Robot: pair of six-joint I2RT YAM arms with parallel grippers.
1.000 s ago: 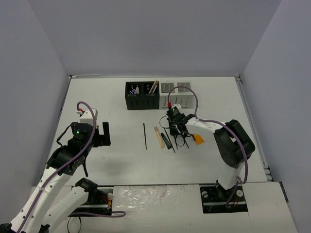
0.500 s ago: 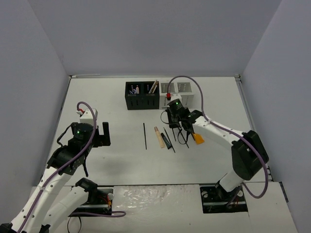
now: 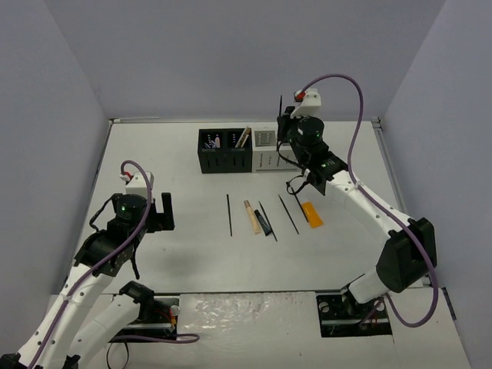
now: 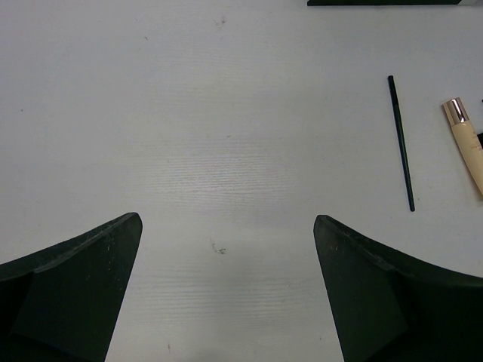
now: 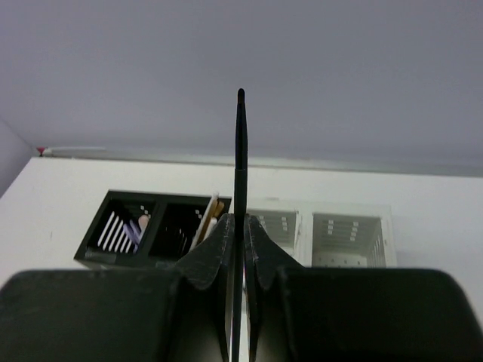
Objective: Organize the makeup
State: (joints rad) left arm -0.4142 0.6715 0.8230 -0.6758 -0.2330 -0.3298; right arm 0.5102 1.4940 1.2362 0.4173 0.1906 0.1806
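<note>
My right gripper (image 3: 285, 127) is shut on a thin black pencil (image 3: 280, 108) and holds it upright above the white organizer (image 3: 269, 151). In the right wrist view the pencil (image 5: 240, 151) sticks up from between the closed fingers (image 5: 219, 249). On the table lie a black pencil (image 3: 229, 214), a tan tube (image 3: 250, 216), a small black tube (image 3: 262, 223), another black pencil (image 3: 288, 214) and a flat orange tube (image 3: 310, 213). My left gripper (image 3: 157, 211) is open and empty, left of these items.
A black organizer (image 3: 224, 151) beside the white one holds lilac items and tan pencils (image 3: 243, 137); both boxes also show in the right wrist view (image 5: 162, 230). The left wrist view shows the black pencil (image 4: 401, 143) and tan tube (image 4: 468, 147) at its right.
My right gripper has lifted off the row of items and moved back and up over the white organizer with a thin black pencil in it. The left arm has not moved.
</note>
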